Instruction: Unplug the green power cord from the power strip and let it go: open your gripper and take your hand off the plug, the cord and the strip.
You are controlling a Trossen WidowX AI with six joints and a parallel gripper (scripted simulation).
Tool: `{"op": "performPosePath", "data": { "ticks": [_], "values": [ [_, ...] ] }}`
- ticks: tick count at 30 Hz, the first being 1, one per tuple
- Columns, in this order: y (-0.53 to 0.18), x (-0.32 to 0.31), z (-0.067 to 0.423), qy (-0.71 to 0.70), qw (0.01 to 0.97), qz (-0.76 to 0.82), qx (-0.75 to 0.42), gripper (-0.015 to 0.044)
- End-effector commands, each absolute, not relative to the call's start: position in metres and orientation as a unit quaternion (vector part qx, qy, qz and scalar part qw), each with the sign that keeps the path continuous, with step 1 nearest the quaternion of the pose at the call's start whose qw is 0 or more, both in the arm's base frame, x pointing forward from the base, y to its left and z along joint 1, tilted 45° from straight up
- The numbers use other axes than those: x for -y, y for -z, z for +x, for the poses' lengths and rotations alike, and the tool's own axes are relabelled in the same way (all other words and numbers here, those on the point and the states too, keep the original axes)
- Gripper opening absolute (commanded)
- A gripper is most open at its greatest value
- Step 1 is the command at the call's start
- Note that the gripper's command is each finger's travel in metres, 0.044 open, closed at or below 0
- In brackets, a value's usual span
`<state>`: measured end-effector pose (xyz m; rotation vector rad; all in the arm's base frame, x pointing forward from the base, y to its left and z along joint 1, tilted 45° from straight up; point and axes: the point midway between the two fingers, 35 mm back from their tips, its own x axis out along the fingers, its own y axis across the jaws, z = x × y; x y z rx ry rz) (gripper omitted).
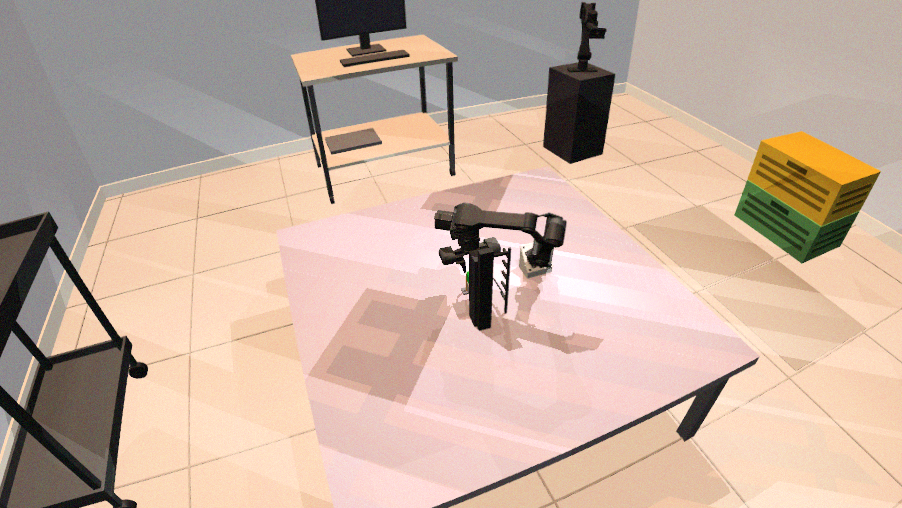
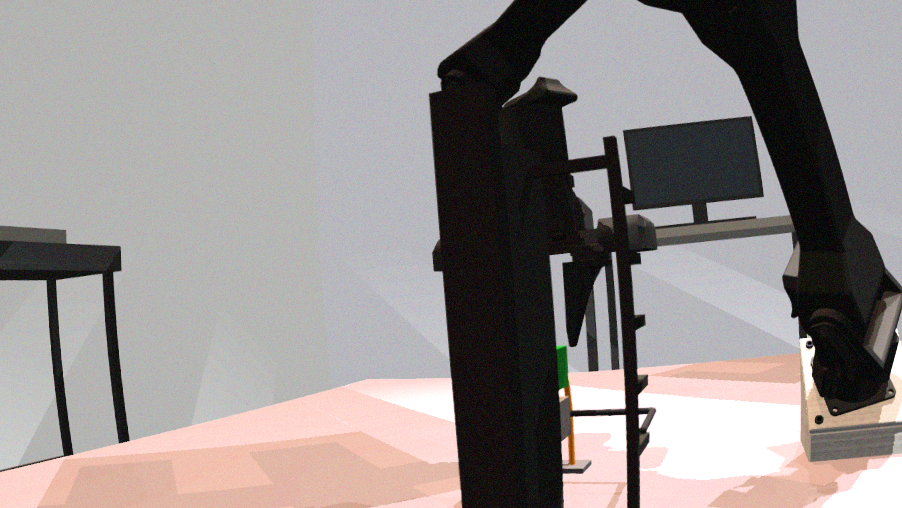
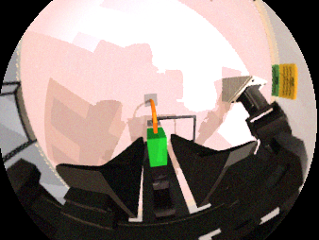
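The green plug [image 1: 467, 277] [image 2: 561, 369] [image 3: 158, 149] sits low against the side of the tall black upright power strip [image 1: 480, 296] [image 2: 492, 315]. An orange cord [image 2: 570, 435] [image 3: 152, 112] runs from the plug down to a small grey plate [image 2: 578, 465] on the table. My gripper [image 1: 465, 263] [image 2: 577, 328] [image 3: 158, 138] points straight down just above the plug. Its fingers stand partly open, one to each side of the plug in the wrist view, and they are not closed on it. In the exterior view only one fingertip shows, a little above the plug's top.
A thin black ladder-like rack [image 1: 503, 277] [image 2: 621, 283] stands right beside the strip. The arm's base [image 1: 533, 265] [image 2: 845, 429] is to the right on the pink table [image 1: 568, 391]. A monitor desk [image 1: 372, 63], a black pedestal [image 1: 577, 113], stacked crates [image 1: 807, 195] and a cart [image 1: 56, 378] stand around the room.
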<state>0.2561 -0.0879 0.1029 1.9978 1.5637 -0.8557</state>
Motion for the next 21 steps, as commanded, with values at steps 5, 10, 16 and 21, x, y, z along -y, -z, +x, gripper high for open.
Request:
{"op": "performPosePath", "data": {
  "ticks": [5, 10, 16, 21],
  "values": [
    [-0.112, 0.081, 0.258, 0.31, 0.23, 0.728, -0.566, 0.016],
    [-0.111, 0.079, 0.258, 0.31, 0.23, 0.728, -0.566, 0.016],
    [-0.104, 0.073, 0.26, 0.31, 0.23, 0.728, -0.566, 0.016],
    [-0.105, 0.075, 0.26, 0.31, 0.232, 0.726, -0.568, 0.0081]
  ]
}}
